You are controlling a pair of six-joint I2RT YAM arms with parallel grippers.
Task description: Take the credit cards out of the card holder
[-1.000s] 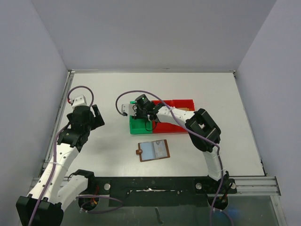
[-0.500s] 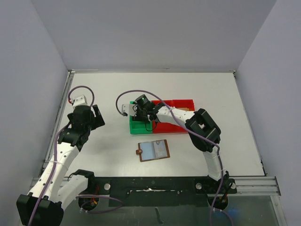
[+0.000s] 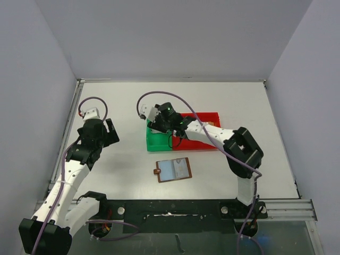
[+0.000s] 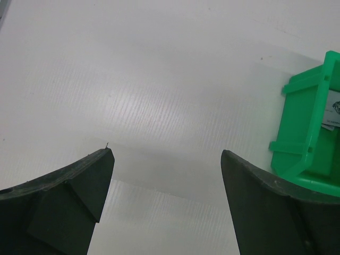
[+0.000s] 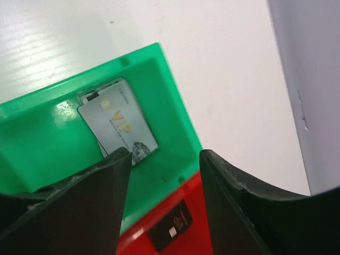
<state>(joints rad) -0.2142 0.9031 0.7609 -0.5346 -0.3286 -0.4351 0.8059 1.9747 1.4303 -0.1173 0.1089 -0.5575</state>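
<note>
Overhead, the white bench [image 3: 239, 95] carries two bins side by side near its middle, the green bin [image 3: 159, 142] on the left touching the red bin [image 3: 210, 118] on the right.

Right arm reaches across the red bin. The right pincer [image 3: 156, 127] hangs over the green bin's far left corner, jaws apart and nothing between them.

Left arm is well apart from the bins, at the left of the bench. The left pincer [image 4: 164, 159] is spread wide and empty over bare bench, with the green bin's outer wall at the right edge of its view.

The card holder [image 3: 173, 170] lies open and flat on the bench, nearer the arm bases than the green bin and apart from it. Its left panel is pale blue, the right one grey-tan. I cannot tell whether any card sits in it.

In the right wrist view, a grey-white credit card [image 5: 119, 125] with gold "VIP" lettering lies flat on the green bin's floor. The edge of a second card peeks out from beneath it.
</note>
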